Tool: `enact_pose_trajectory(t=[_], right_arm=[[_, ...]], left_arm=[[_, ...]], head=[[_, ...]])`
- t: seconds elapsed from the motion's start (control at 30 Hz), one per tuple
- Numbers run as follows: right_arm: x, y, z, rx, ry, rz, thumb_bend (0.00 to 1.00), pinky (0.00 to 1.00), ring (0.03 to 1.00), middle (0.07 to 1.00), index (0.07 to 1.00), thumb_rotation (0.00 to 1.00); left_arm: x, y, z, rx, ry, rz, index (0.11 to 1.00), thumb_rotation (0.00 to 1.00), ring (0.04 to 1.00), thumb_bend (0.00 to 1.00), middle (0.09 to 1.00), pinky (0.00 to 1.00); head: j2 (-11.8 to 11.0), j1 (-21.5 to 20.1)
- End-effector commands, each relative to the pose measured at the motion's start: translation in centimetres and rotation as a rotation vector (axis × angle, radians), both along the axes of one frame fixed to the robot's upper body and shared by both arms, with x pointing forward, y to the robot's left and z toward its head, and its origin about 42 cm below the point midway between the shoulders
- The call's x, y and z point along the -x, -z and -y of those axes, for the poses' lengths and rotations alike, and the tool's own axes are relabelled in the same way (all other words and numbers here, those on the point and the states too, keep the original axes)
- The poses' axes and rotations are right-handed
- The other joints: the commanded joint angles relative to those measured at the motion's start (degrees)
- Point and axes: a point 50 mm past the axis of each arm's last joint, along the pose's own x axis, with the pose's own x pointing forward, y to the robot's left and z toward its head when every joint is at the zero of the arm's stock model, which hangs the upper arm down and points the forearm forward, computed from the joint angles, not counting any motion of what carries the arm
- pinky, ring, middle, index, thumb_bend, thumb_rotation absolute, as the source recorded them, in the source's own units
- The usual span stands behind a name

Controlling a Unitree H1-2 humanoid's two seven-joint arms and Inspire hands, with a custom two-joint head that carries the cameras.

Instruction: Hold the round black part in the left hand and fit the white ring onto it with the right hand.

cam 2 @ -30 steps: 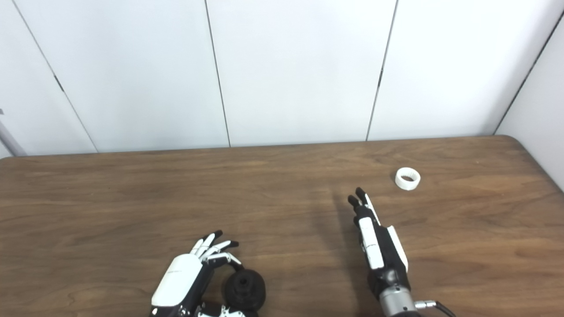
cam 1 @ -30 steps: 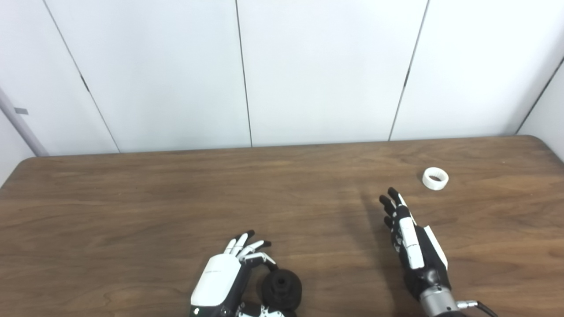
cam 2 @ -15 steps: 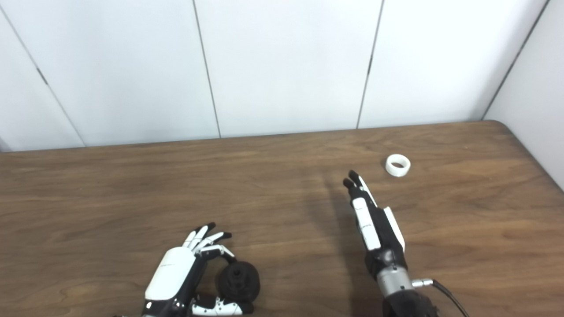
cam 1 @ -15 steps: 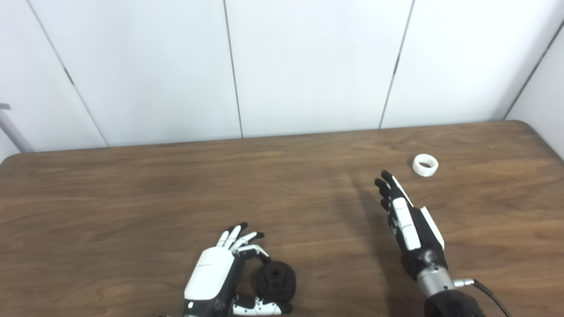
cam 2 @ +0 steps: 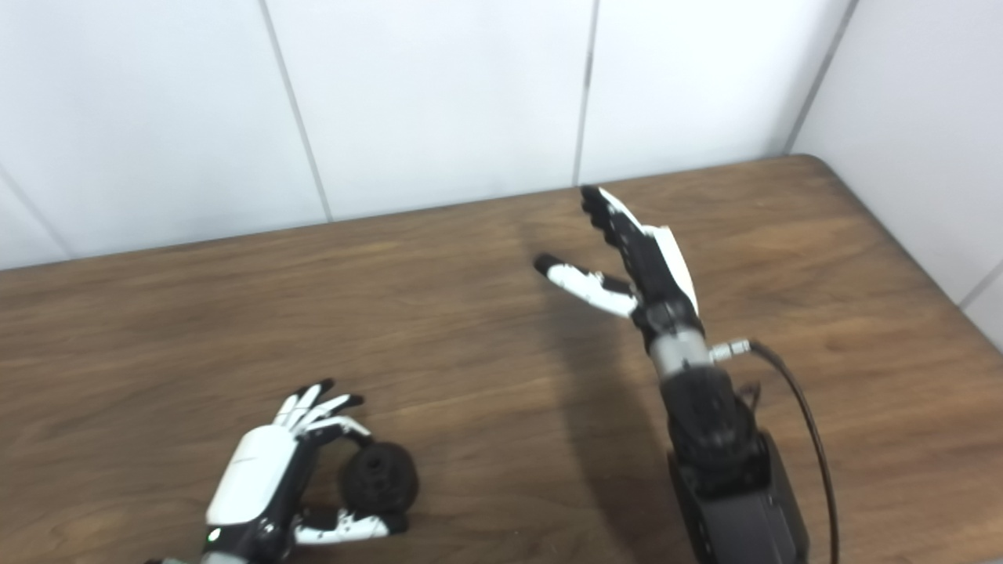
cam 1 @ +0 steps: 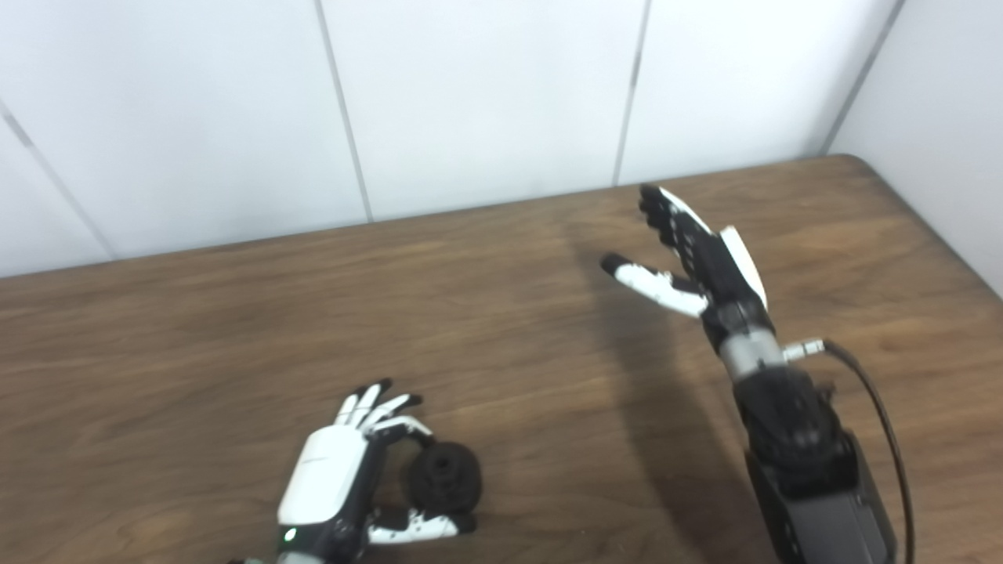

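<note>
Brown wood-grain counter point(cam 1: 235, 329) fills the lower part of both views, with plain white wall panels point(cam 1: 470, 94) behind it. No container stands on it, and no brand, label or readable writing shows on anything.

Near the front edge, the left hand point(cam 1: 333, 478) lies with its white back upward. Its index finger bends to the far rim of the round black part point(cam 1: 445, 475), and the thumb reaches along under it, so the part sits cupped between them. The part rests low against the counter, its face with a small central hole turned toward the camera. Whether the finger and thumb press firmly on it or merely surround it cannot be told.

Further back and to the right, the right hand point(cam 2: 635, 258) is raised above the counter near its far edge. Its dark fingers point(cam 2: 607, 215) stretch out straight and close together toward the wall, the thumb sticks out sideways to the left, and it holds nothing. A black cable point(cam 2: 799, 423) loops from the wrist down along the right forearm.

No white ring can be seen in either view.
</note>
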Motion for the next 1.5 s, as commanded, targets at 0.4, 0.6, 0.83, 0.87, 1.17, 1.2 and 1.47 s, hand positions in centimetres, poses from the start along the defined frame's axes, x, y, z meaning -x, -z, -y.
enact_pose_trajectory(t=[0.4, 0.6, 0.83, 0.87, 1.17, 1.2, 1.47], right_arm=[[-6.1, -5.1, 2.6, 0.447, 0.060, -0.005, 0.74, 0.89, 0.961, 0.929, 0.757, 0.32], [-7.9, -5.6, 4.5, 0.621, 0.076, -0.102, 0.84, 1.00, 1.000, 0.968, 0.737, 0.25], [-9.5, -5.9, 6.4, 0.771, 0.098, -0.188, 0.92, 1.00, 1.000, 0.996, 0.738, 0.27], [-9.7, -6.0, 6.6, 0.787, 0.101, -0.200, 0.92, 1.00, 1.000, 0.998, 0.742, 0.28], [-11.6, -6.6, 8.2, 0.836, 0.138, -0.286, 0.94, 1.00, 1.000, 1.000, 0.759, 0.28], [-11.8, -6.6, 8.3, 0.837, 0.144, -0.293, 0.94, 1.00, 1.000, 1.000, 0.760, 0.28], [-13.0, -6.6, 9.4, 0.845, 0.179, -0.343, 0.91, 1.00, 1.000, 1.000, 0.765, 0.29]], left_arm=[[0.1, -0.5, -3.0, -0.049, -0.020, 0.004, 0.486, 0.05, 0.947, 0.52, 0.833, 1.00], [0.1, -0.6, -3.2, -0.060, -0.023, 0.004, 0.486, 0.05, 0.938, 0.52, 0.827, 1.00], [0.2, -0.6, -3.1, -0.056, -0.026, -0.001, 0.486, 0.05, 0.940, 0.52, 0.829, 1.00], [0.2, -0.6, -3.0, -0.055, -0.026, -0.001, 0.486, 0.05, 0.940, 0.52, 0.828, 1.00], [0.5, -0.6, -2.9, -0.047, -0.020, 0.001, 0.486, 0.05, 0.939, 0.52, 0.828, 1.00], [0.5, -0.6, -2.9, -0.046, -0.020, 0.001, 0.486, 0.05, 0.938, 0.52, 0.828, 1.00], [0.7, -0.8, -2.8, -0.045, -0.021, 0.003, 0.486, 0.05, 0.940, 0.52, 0.829, 1.00]], head=[[-0.95, -7.04], [-1.16, -7.16], [-1.34, -6.53], [-1.35, -6.49], [-1.43, -6.18], [-1.43, -6.18], [-1.57, -6.56]])
